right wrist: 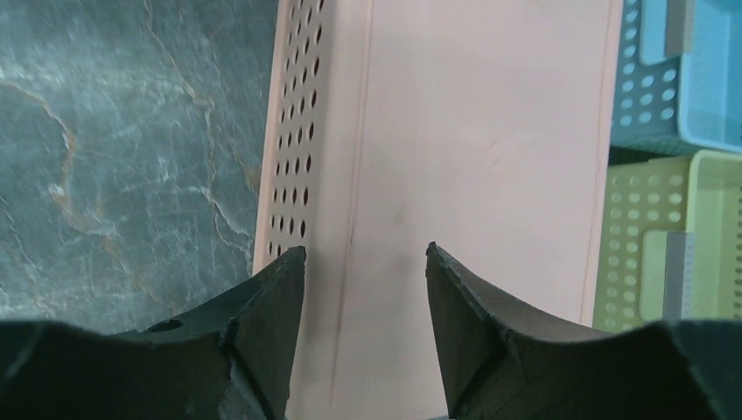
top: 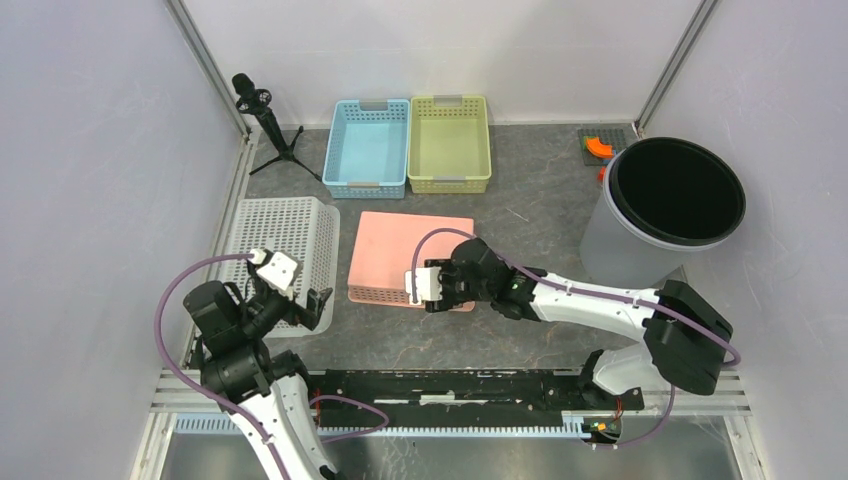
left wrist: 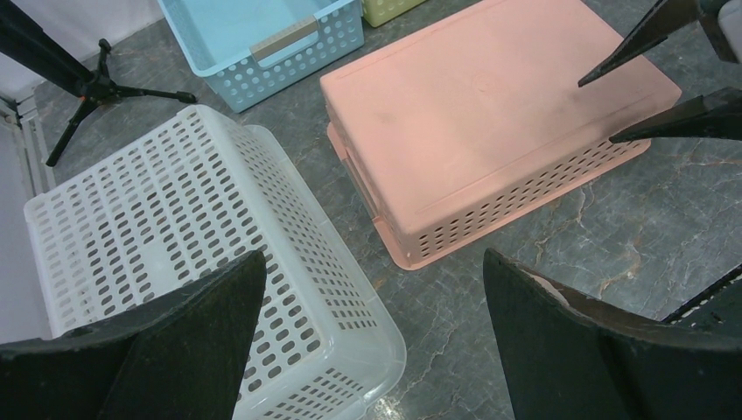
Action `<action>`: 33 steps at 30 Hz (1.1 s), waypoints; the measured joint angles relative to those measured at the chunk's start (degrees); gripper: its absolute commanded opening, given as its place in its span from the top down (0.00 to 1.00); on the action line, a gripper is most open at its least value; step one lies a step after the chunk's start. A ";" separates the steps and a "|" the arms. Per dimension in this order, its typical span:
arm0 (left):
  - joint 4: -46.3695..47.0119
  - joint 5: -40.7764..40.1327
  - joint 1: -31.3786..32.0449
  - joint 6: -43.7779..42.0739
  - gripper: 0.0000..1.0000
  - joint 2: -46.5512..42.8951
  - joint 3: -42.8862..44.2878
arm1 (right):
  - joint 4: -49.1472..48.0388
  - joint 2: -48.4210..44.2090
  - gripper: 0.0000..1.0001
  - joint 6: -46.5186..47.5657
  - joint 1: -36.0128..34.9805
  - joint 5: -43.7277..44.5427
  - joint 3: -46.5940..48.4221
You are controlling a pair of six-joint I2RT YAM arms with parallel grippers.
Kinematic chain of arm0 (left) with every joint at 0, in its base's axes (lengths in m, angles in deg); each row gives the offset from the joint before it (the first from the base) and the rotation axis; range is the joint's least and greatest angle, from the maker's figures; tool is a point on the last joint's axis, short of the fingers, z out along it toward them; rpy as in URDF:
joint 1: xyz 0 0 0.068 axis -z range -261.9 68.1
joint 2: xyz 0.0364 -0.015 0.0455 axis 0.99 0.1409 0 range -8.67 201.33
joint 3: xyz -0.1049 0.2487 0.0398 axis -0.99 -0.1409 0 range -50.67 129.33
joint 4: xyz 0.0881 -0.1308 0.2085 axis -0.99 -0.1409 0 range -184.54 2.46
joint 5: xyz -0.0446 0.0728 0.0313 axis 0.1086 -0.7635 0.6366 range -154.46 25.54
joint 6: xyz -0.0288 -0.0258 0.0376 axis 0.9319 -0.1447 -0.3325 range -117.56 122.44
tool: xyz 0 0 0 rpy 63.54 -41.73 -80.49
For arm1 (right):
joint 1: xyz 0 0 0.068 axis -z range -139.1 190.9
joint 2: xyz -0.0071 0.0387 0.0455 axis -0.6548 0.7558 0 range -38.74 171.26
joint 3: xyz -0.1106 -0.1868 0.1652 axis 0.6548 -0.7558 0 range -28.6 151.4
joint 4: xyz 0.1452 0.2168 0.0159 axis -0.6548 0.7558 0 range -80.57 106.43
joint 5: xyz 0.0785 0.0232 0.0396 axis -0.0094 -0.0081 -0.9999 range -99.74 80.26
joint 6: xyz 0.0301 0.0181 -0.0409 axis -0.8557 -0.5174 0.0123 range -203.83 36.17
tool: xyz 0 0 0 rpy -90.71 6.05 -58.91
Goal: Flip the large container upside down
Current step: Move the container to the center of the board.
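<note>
The large pink container [top: 410, 250] lies bottom up in the middle of the table, its flat base facing up [left wrist: 490, 114] [right wrist: 490, 131]. My right gripper [top: 432, 298] [right wrist: 363, 262] is closing at its near right corner, with the container's edge between the jaws. Its dark fingers [left wrist: 674, 118] show at the top right of the left wrist view. My left gripper [top: 312, 303] [left wrist: 376, 280] stands wide open and empty over the near right corner of a white perforated basket [top: 285, 235] [left wrist: 175, 219], which also lies bottom up.
A blue basket [top: 368, 145] [left wrist: 254, 26] and a yellow-green basket [top: 450, 140] [right wrist: 665, 236] stand upright at the back. A tall grey bin [top: 640, 240] stands at the right with an orange item [top: 598, 147] behind it. A black tripod [top: 265, 120] stands back left.
</note>
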 measured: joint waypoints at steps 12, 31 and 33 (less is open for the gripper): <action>0.07 0.98 0.00 -2.93 0.00 12.48 6.03 | 2.32 -3.02 0.64 3.30 3.63 0.81 -5.66; 5.86 2.78 0.37 -3.02 0.00 22.64 7.58 | 17.59 -17.57 0.61 13.64 24.15 -2.38 -11.13; 6.25 2.71 0.39 -2.64 0.00 22.69 7.48 | 20.85 -18.58 0.54 14.95 25.86 -1.31 -10.54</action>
